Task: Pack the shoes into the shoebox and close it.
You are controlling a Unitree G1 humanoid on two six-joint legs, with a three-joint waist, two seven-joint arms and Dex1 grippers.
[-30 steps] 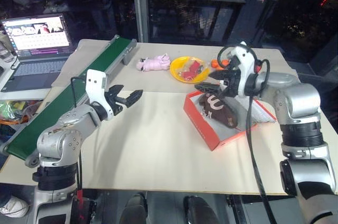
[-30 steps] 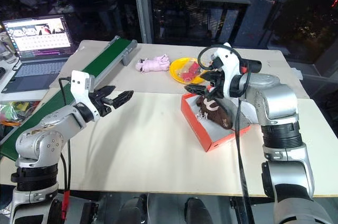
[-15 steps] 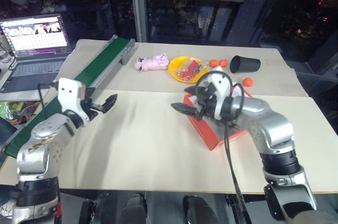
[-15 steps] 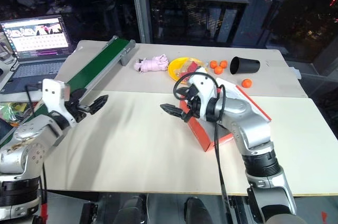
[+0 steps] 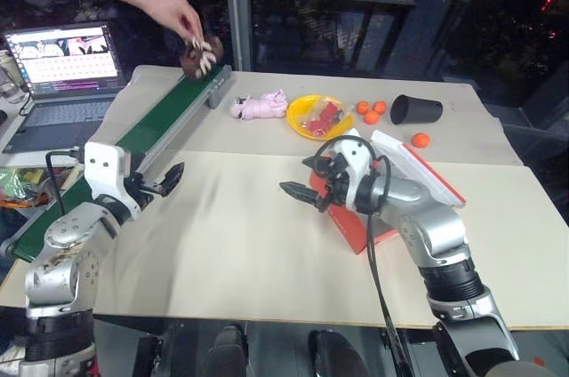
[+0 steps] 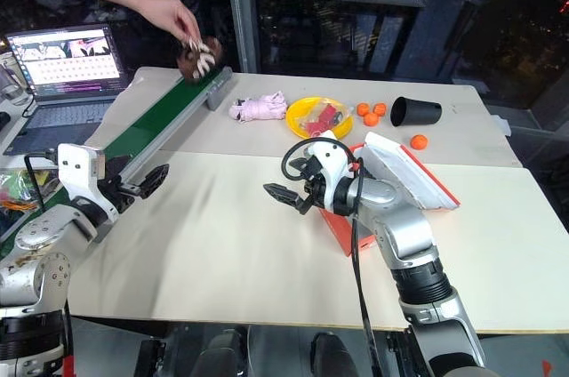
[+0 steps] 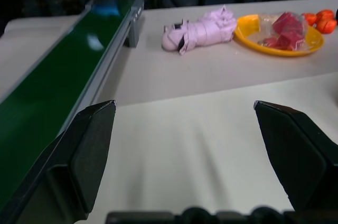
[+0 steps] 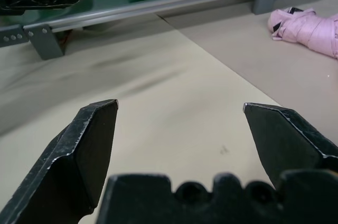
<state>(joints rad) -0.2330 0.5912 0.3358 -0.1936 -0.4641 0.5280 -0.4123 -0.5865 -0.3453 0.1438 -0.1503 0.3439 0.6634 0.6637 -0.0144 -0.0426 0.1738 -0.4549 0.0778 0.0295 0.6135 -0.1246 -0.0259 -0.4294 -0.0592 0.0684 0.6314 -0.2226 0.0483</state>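
You can expect the shoe (image 5: 197, 55) to be light, soft and fuzzy, so pinch it across its middle; it is dark brown with pale markings, held by a person's hand (image 5: 174, 14) over the far end of the green belt (image 5: 133, 141). The red-orange shoebox (image 5: 391, 190) sits right of counter centre, behind the right gripper (image 5: 307, 187). Both that and the left gripper (image 5: 160, 181) have jaws wide and empty.

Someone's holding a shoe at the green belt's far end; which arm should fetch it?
Left. Its open tool hangs beside the belt where a hand holds the shoe; the right tool is by the shoebox.
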